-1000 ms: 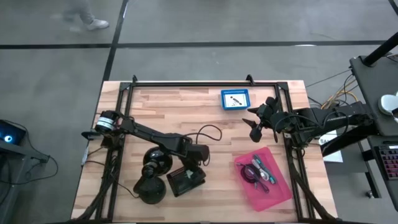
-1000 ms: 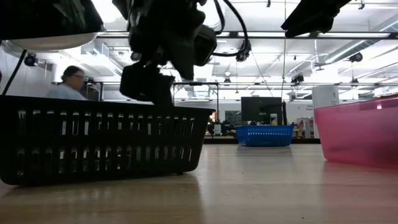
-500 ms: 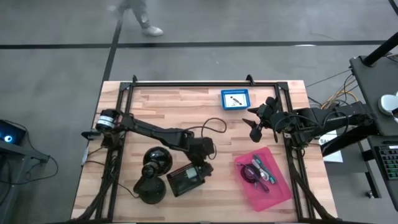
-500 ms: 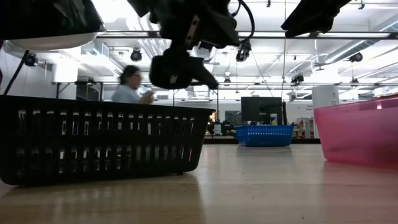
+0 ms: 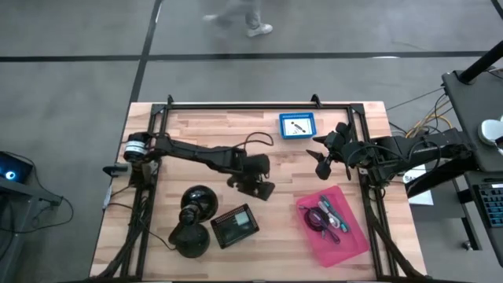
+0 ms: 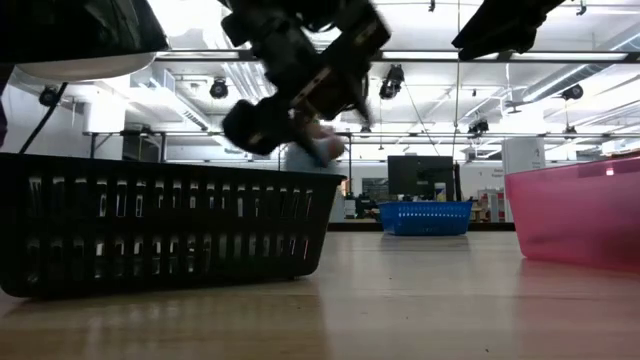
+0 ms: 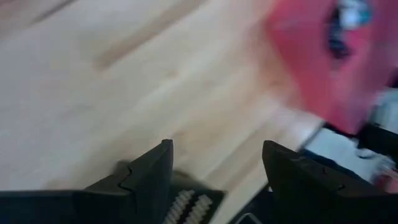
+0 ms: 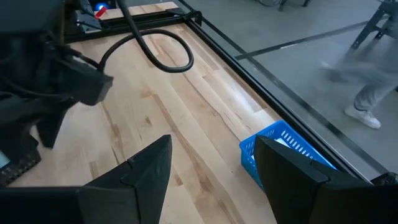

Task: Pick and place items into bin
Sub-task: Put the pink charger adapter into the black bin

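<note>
A pink bin point(image 5: 333, 228) near the table's right edge holds a teal-handled tool point(image 5: 328, 209), a purple pen point(image 5: 339, 226) and a coiled black cable point(image 5: 316, 221). A small blue basket point(image 5: 297, 126) at the far edge holds a white packet point(image 5: 297, 126). My left gripper point(image 5: 263, 189) hangs open above the table's middle, between the black basket point(image 5: 236, 226) and the pink bin. In the left wrist view, nothing lies between the fingers of my left gripper point(image 7: 214, 149). My right gripper point(image 5: 324, 161) waits open at the right, near the blue basket; it is empty in its wrist view point(image 8: 214, 146).
Two big black domed objects point(image 5: 198, 203) point(image 5: 189, 236) stand left of the black basket, which rests flat on the table point(image 6: 160, 225). A black cable point(image 8: 155, 53) loops over the wood behind my left arm. A person point(image 6: 315, 155) passes in the room beyond the table.
My left gripper has moved from just above the black basket toward the table's far edge and a little to the right, rising and tipping as it went. The black basket now shows uncovered. My right arm has kept still.
</note>
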### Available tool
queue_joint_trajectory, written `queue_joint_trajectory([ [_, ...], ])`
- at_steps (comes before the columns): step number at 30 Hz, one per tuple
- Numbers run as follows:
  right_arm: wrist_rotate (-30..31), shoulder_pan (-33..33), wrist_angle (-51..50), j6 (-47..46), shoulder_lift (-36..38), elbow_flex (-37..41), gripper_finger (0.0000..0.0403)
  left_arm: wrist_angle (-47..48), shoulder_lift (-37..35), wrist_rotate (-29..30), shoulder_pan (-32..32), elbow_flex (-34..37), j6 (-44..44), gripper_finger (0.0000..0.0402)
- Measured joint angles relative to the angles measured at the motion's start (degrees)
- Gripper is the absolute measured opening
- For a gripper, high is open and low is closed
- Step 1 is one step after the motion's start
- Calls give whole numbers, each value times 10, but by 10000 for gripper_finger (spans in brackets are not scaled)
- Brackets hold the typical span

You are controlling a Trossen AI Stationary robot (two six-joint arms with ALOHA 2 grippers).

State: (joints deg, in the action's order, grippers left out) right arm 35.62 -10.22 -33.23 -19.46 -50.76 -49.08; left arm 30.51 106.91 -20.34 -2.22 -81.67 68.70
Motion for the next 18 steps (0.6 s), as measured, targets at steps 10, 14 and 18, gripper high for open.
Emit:
queue_joint_trajectory([
  [10, 0, 0, 0, 0, 0, 0, 215, 208, 0, -1, 21, 5, 44, 231],
  [14, 0, 0, 0, 0, 0, 0, 215, 246, 0, -3, 34, 9, 44, 231],
  [18, 0, 0, 0, 0, 0, 0, 215, 265, 0, -7, 47, 29, 40, 231],
])
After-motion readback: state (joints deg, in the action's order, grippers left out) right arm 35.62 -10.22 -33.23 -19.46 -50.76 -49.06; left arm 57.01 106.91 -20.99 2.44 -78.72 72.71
